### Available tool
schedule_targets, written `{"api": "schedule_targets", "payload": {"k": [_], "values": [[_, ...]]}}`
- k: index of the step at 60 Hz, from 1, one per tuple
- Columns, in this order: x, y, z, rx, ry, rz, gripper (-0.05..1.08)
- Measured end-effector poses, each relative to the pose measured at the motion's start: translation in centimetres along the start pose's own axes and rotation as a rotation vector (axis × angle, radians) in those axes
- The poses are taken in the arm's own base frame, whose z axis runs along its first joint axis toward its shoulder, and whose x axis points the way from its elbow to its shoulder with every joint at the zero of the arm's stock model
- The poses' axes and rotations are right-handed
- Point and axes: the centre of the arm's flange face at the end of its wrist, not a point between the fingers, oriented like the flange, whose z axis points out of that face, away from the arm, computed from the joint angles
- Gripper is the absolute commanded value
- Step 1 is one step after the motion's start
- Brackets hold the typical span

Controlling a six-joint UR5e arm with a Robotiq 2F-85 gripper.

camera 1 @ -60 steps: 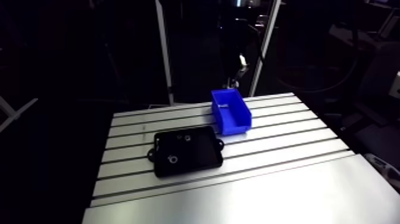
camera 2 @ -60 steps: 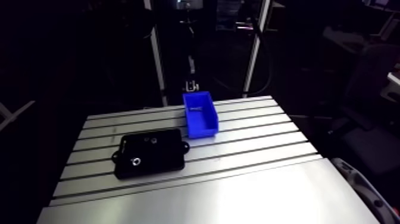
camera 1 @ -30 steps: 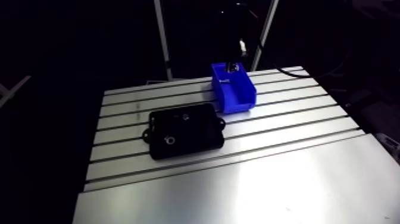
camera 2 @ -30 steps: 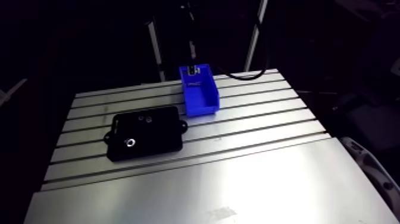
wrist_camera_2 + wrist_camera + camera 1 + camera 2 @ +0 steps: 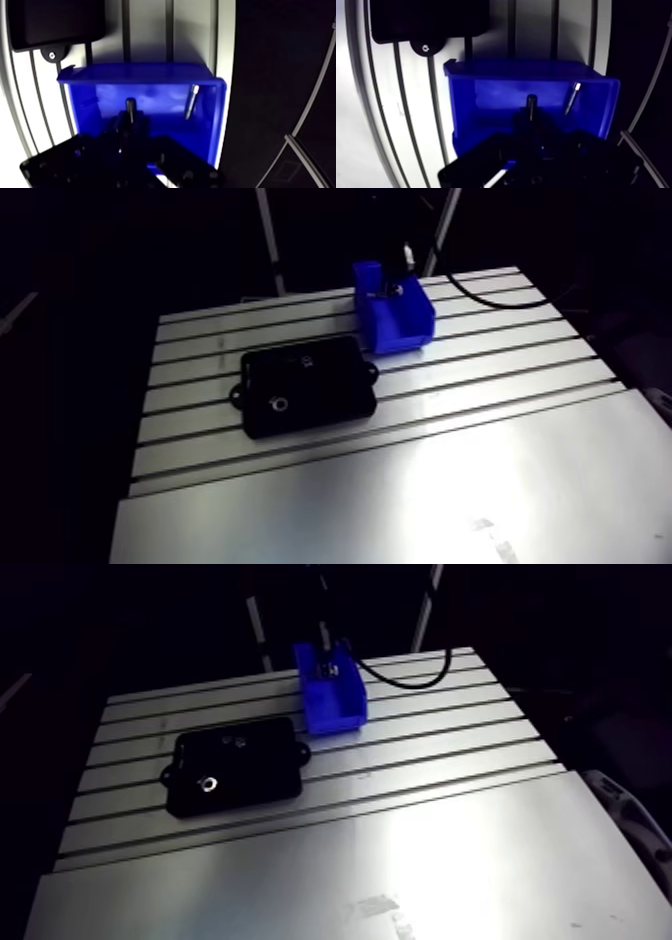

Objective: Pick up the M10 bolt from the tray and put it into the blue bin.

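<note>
Hand point(image 5: 532, 124) grips dark M10 bolt point(image 5: 531, 102) over blue bin point(image 5: 486, 82).

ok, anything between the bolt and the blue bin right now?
Nothing visible. The gripper holds the M10 bolt right over the open inside of the blue bin. A silvery bolt already sits inside by a side wall, off to one side of the drop.

Hand point(image 5: 532, 121) with M10 bolt point(image 5: 531, 103), lowered from above the blue bin point(image 5: 405, 340), now at its far end
</note>
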Motion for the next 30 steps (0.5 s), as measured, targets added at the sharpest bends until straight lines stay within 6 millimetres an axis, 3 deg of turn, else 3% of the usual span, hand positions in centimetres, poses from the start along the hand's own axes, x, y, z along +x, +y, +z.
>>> {"api": "schedule_targets", "payload": {"k": [16, 18, 20, 30], "values": [[-0.7, 0.2, 1.8, 0.019, 0.005, 0.008, 1.00], [-0.7, 0.2, 2.0, 0.021, 0.006, 0.009, 0.96], [-0.8, 0.2, 2.3, 0.025, 0.007, 0.010, 0.85], [-1.0, 0.2, 2.9, 0.031, 0.011, 0.014, 0.69]]}}
